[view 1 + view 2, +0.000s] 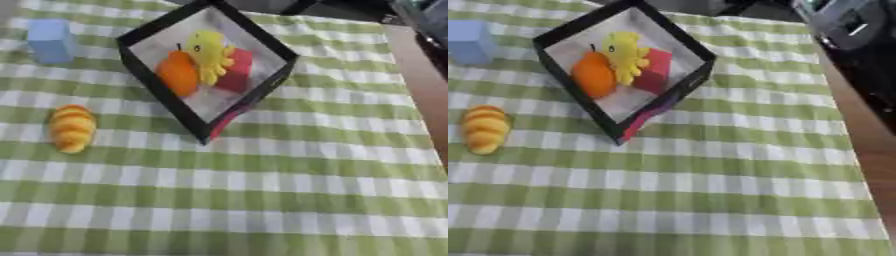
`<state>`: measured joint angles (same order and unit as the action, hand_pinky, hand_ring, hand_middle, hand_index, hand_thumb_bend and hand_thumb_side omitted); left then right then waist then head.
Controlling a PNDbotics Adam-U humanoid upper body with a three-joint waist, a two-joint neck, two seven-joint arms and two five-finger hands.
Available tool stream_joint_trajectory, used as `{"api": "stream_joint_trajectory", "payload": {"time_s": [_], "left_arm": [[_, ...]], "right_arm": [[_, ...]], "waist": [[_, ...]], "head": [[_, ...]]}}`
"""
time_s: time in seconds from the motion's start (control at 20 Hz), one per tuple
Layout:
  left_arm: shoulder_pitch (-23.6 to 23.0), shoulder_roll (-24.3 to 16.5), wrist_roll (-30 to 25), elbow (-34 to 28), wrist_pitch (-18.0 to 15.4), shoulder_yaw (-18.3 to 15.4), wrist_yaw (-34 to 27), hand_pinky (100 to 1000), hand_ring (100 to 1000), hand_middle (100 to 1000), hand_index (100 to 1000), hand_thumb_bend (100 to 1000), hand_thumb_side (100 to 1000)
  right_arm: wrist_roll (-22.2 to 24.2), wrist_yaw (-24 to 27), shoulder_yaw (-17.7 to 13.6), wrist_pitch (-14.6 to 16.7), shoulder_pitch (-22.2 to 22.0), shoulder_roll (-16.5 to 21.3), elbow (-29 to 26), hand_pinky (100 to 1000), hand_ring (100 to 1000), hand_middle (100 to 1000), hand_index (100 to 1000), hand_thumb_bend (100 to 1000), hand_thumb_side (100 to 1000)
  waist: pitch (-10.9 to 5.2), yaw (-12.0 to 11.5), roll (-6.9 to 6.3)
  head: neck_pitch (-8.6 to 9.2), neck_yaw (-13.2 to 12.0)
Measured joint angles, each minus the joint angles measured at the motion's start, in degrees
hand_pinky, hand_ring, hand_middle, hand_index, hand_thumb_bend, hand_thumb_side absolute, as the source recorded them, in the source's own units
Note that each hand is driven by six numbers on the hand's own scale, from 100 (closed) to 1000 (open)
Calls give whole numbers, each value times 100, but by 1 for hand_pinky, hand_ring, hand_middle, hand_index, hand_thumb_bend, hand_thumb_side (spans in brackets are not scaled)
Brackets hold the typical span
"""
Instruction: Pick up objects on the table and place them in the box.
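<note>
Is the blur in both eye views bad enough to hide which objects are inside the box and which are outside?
Left eye view: soft all over, yet the black box clearly holds an orange rounded object, a yellow toy and a red block. Right eye view: equally soft; the blue block and the yellow-orange ridged object lie outside on the green checked cloth. No glare.

We note a black-walled, white-floored square box [144,37] holding an orange fruit [178,73], yellow toy [210,54], red block [237,70]. Left of it lie a golden ridged pastry [71,128] and a pale blue block [50,40].
</note>
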<state>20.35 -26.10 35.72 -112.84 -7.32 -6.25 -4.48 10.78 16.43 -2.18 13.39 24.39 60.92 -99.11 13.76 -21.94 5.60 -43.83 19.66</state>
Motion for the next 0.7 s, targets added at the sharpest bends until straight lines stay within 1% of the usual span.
{"api": "stream_joint_trajectory", "payload": {"time_s": [0.15,0.2,0.25,0.35,0.4,0.45,0.5,0.55,0.7], "left_arm": [[-162,-11,31,66,11,-42,-3,773,754,844,782,423,464],[-204,-11,42,89,13,-56,-7,770,752,844,782,421,467],[-240,-11,53,106,14,-67,-14,767,746,844,783,420,470],[-293,-11,64,146,22,-84,-33,764,740,845,783,418,473],[-320,-11,69,163,26,-98,-45,763,739,845,783,418,476],[-343,-11,72,175,27,-100,-53,763,739,845,783,417,476],[-365,-11,73,193,28,-101,-60,760,737,849,783,413,484],[-393,-11,75,204,29,-104,-76,760,737,849,783,413,485],[-445,-11,82,271,44,-117,-152,755,734,853,785,406,499]], "right_arm": [[-158,891,-432,-99,-584,216,-246,793,777,759,893,100,376],[-216,1151,-586,-114,-785,246,-313,794,779,760,895,100,349],[-279,1371,-724,-122,-960,256,-364,794,782,763,897,100,368],[-398,1763,-985,-118,-1289,258,-486,796,791,775,906,100,443],[-450,1939,-1121,-101,-1460,242,-568,797,793,780,906,100,456],[-493,2082,-1250,-69,-1625,187,-661,797,794,781,906,100,459],[-533,2197,-1365,-40,-1774,115,-754,796,797,793,903,100,488],[-583,2279,-1479,-19,-1924,10,-869,796,797,794,903,100,490],[-790,2310,-1785,27,-2352,-397,-1212,792,788,779,888,100,509]], "waist": [[-10,265,-112],[-11,343,-154],[-11,407,-186],[-11,531,-243],[-11,598,-279],[-11,660,-317],[-11,713,-354],[-11,776,-384],[-11,974,-432]], "head": [[0,-315],[0,-412],[0,-497],[0,-643],[0,-710],[0,-770],[0,-826],[0,-888],[0,-1067]]}}
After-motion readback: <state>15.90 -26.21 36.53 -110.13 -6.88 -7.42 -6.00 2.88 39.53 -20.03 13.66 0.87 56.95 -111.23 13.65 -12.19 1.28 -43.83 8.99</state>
